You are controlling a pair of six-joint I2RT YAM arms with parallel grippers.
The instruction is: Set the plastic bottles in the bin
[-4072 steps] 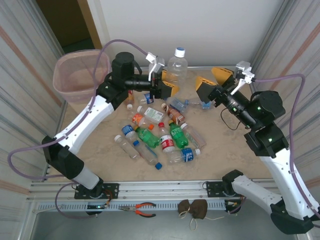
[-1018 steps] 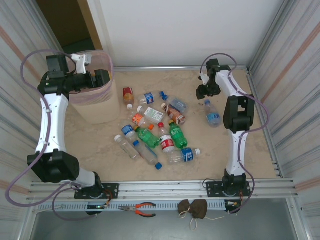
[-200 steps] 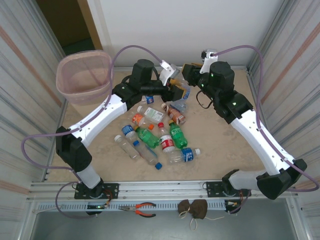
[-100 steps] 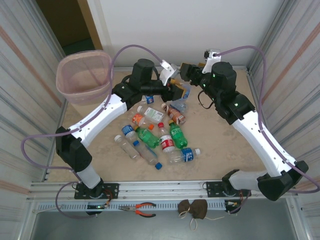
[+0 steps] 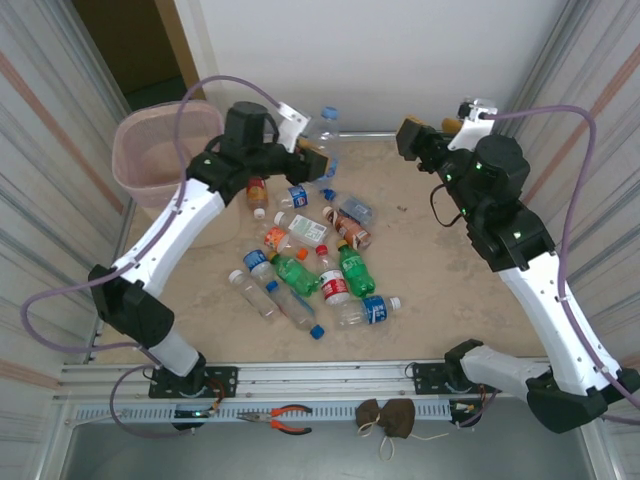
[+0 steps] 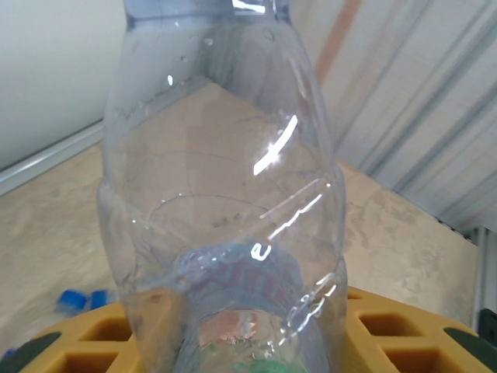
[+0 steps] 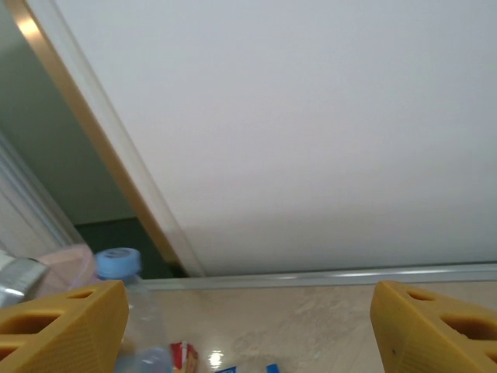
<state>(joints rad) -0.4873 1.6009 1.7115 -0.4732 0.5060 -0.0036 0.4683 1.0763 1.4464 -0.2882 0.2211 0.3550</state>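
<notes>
Marbled tabletop (image 5: 440, 290) strewn with small bottles (image 5: 315, 270): left gripper (image 5: 311, 154) clamps a big clear bottle (image 6: 225, 194) aloft, short of the pink bin (image 5: 135, 135); right gripper (image 7: 248, 311) hangs open, empty. Apparently gripped low, the slick bottle could tip out before the rim.

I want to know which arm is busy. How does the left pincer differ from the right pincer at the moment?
The left pincer is shut on a big clear bottle with a pale blue cap; the right pincer is open with nothing in it. The left pincer hangs nearer the bin, and the right pincer is far over on the other side. Both have yellow fingers.
</notes>
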